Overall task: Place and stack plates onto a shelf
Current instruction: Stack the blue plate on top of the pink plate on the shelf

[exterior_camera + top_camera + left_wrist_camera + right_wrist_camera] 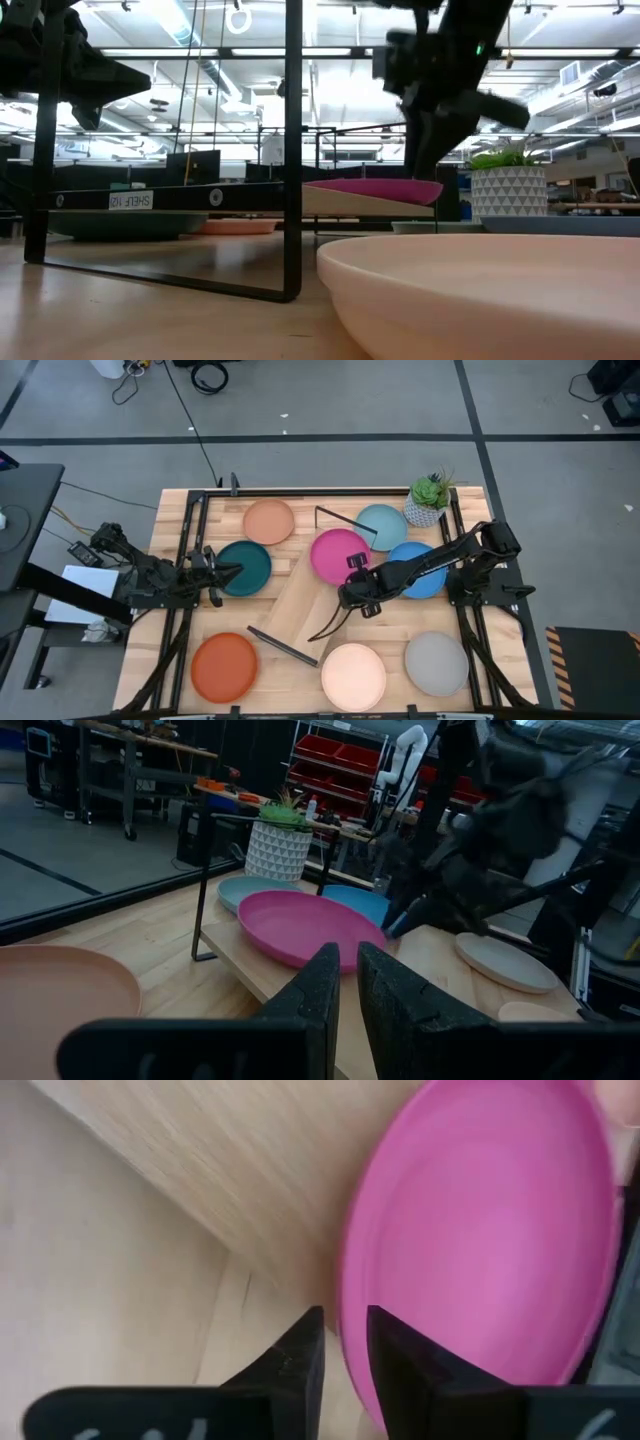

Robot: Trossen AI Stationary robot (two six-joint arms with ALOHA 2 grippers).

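The magenta plate (338, 555) (480, 1230) lies flat on the far half of the light-wood shelf (300, 605), which sits diagonally on the table. My right gripper (352, 590) (345, 1345) is at that plate's near rim and nearly shut on it. My left gripper (230, 572) (348, 970) hovers shut over the dark teal plate (250, 565). The other plates lie on the tabletop: salmon (268, 521), light blue (385, 525), bright blue (420, 575), orange (224, 666), cream (353, 676) and grey (436, 663). My right gripper is letting go of the magenta plate's near rim (352, 1310) between its two fingers. They come steeply from above, slanting in from the table's right side. The plate rests on the shelf plank (230, 1170), about level.
The shelf's black end brackets stand up at its near-left end (282, 645) (292, 150) and far-right end (340, 520). A white potted plant (428, 500) stands at the far right. Black frame rails run along the table's left and right sides. The shelf's near half is bare wood.
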